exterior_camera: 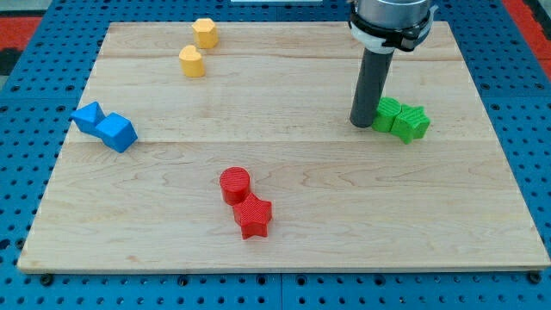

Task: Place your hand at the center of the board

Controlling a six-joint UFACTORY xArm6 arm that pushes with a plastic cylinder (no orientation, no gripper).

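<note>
Board: pale wooden board, planks joined side by side, grain running left to right, laid on a blue perforated table.
Rod: straight dark cylinder, matte, hanging from a silver-grey arm collar at the view's top.
My tip: resting on the wood at about 2 o'clock from the board's centre, well apart from that centre.
Claw state: no claw on this arm, only the rod; nothing grasped, tip touching or just beside the nearer green block.
Green blocks: two, ribbed plastic; a rounded green block immediately at 3 o'clock of the tip, a green star-like block touching it farther toward the view's right.
Red blocks: two, ribbed plastic; a red cylinder at about 7 o'clock from centre, a red star touching it below.
Yellow blocks: two, smooth-sided; a yellow hexagonal block near the top edge, a second yellow rounded block just beside it at 7 o'clock.
Blue blocks: two, angular; a blue cube-like block near the left edge, a blue angular block touching it at 10 o'clock.
Count: eight blocks, four pairs.
Open room: bare wood across the board's middle, between the pairs; wide bare strip along the bottom edge at the view's right.
</note>
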